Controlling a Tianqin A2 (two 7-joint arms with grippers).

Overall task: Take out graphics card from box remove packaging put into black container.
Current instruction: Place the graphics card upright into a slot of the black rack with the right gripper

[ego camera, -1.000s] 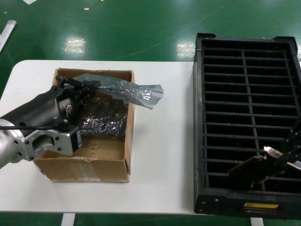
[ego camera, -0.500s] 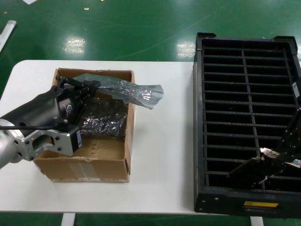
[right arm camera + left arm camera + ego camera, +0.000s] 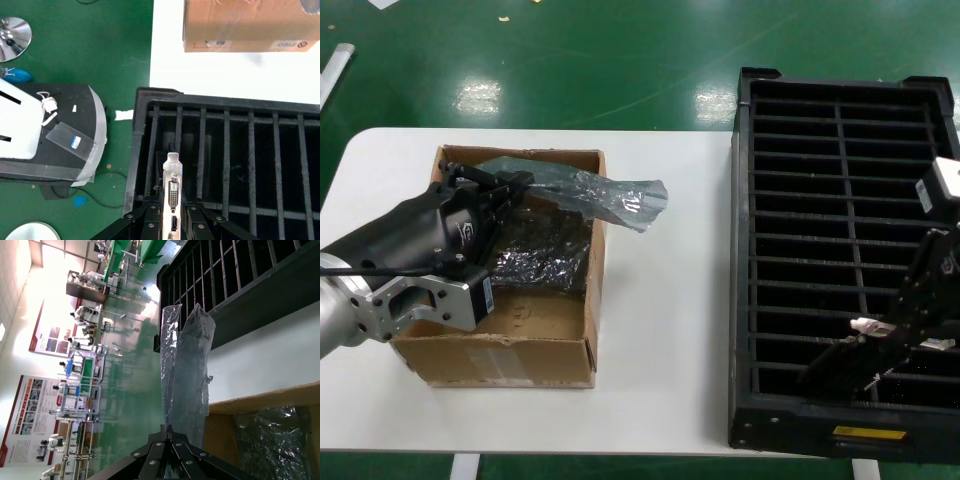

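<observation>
The graphics card (image 3: 855, 352) hangs over the front right corner of the black container (image 3: 840, 100), tilted, its long axis running from the right gripper (image 3: 910, 335) down toward the crate's front rim; in the right wrist view its silver bracket (image 3: 172, 187) with the white connector points away from the gripper, over the slots nearest the crate's corner, and the right gripper's fingers (image 3: 150, 217) are pressed on the card from both sides; the slot walls run close on either side of the bracket, while the slots farther back lie open. Well apart, across bare white table (image 3: 660, 330), the left gripper (image 3: 505, 185) sits at the far end of the box (image 3: 500, 350), its fingertips pinched together on the packaging (image 3: 605, 195); the crinkly bag stretches away from it over the box's side wall toward the crate, its free end above the table.
</observation>
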